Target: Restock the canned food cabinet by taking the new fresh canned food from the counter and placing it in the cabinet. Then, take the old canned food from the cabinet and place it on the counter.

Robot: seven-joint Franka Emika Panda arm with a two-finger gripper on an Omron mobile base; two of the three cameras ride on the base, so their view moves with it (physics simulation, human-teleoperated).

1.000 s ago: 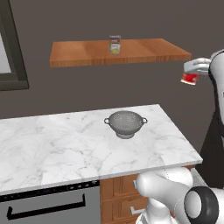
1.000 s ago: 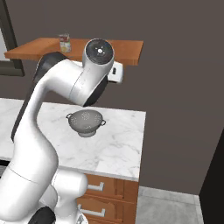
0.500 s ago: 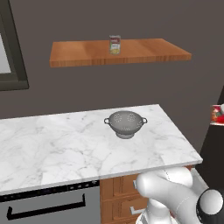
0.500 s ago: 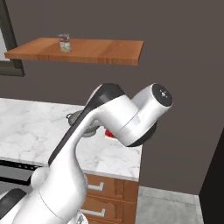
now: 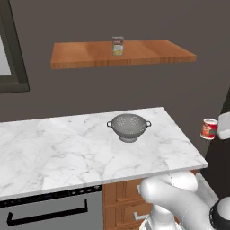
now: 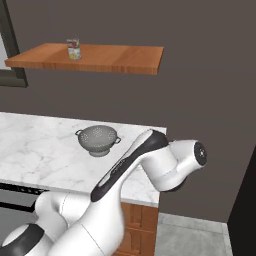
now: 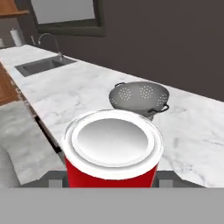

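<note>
i've got the gripper (image 7: 112, 181) clamped on the old canned food (image 5: 209, 128), held in the air off the counter's (image 5: 81, 148) right edge. the new fresh canned food (image 5: 117, 46) stands mid-cabinet (image 5: 148, 53), near its front edge.

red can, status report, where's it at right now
Pincer shut on red can, off the counter's right edge. Tan-labelled can on shelf. Colander on the counter.

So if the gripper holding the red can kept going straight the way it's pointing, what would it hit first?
Probably the metal colander on the marble counter: it lies dead ahead beyond the red can in the gripper, though the depth is hard to judge.
</note>
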